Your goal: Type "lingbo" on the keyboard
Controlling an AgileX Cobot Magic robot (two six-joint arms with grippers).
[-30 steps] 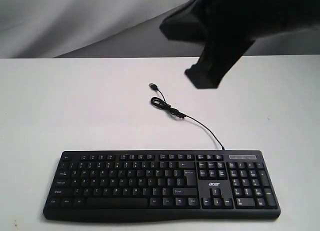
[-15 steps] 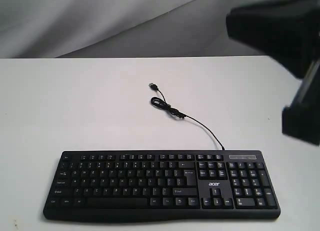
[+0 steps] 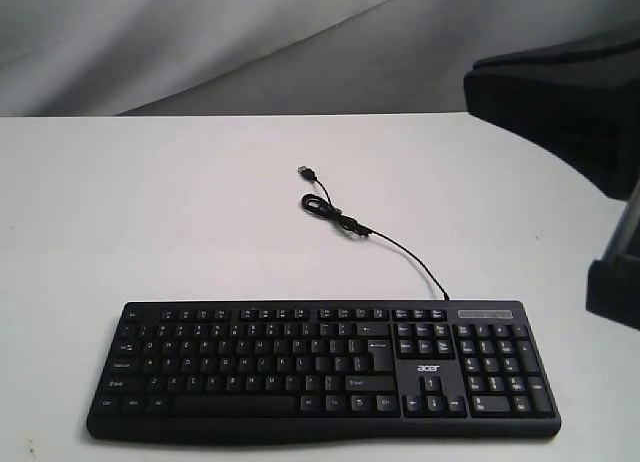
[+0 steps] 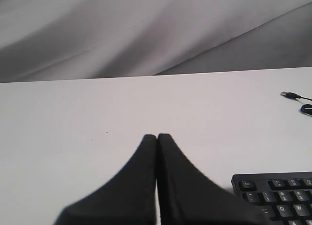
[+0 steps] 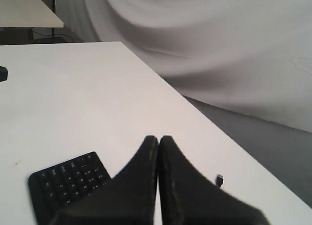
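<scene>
Typing looks finished: neither arm is over the keys, and the right one is drawing away from the keyboard. The keyboard (image 3: 325, 367) lies flat along the near edge of the white table (image 3: 150, 212), its number pad to the right. Its thin cable (image 3: 390, 244) runs from the far edge toward the table's middle and ends in a loose plug (image 3: 307, 171). The left gripper (image 4: 157, 137) has its fingers pressed together, holding nothing, and hangs off the keyboard's left end. The right gripper (image 5: 158, 138) is likewise pinched tight and empty, and its arm (image 3: 570, 112) is raised at the far right. The next move probably calls for drawing the right arm further away, clear of the keyboard.
</scene>
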